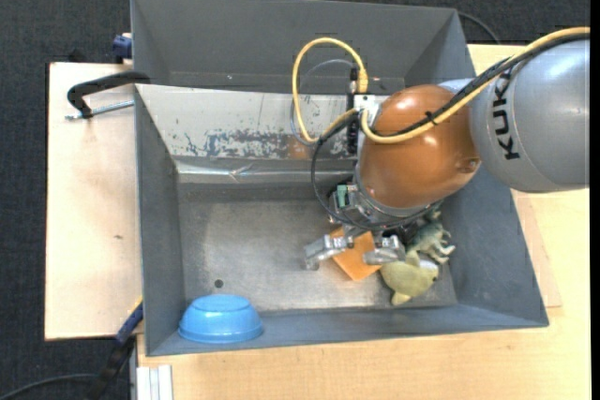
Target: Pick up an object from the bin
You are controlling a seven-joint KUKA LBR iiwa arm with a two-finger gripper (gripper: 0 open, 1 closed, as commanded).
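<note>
- While the gripper [354, 250] hangs low over the floor of the bin [246, 234], close to its near-right corner, its jaws stand spread: one metal finger [323, 250] points toward the left wall and the other sits on the right-wall side.
- An orange flat piece [352, 264] lies on the floor in the gap between them, its visible part reaching from the line of the fingers toward the near wall. I judge this to be the thing in hand, since it is the only one that lies within the spread.
- It looks wedge-shaped, and its long axis seems to run slantwise toward the near-right corner, roughly across the line on which the jaws close. Part of it is hidden under the gripper, so this is uncertain.
- Nothing shows it pinched; whether either finger touches it I cannot tell.
- An olive-green lump [409, 278] lies just beside the piece, toward the right wall and against the near wall, close to the right-hand finger. A pale green thing [437, 242] sits behind the lump, nearer the right wall.
- As I judge it, the closing turns on the right-hand finger passing between piece and lump, or both get caught.
- A blue bowl [220, 318] lies in the near-left corner, well apart.
</note>
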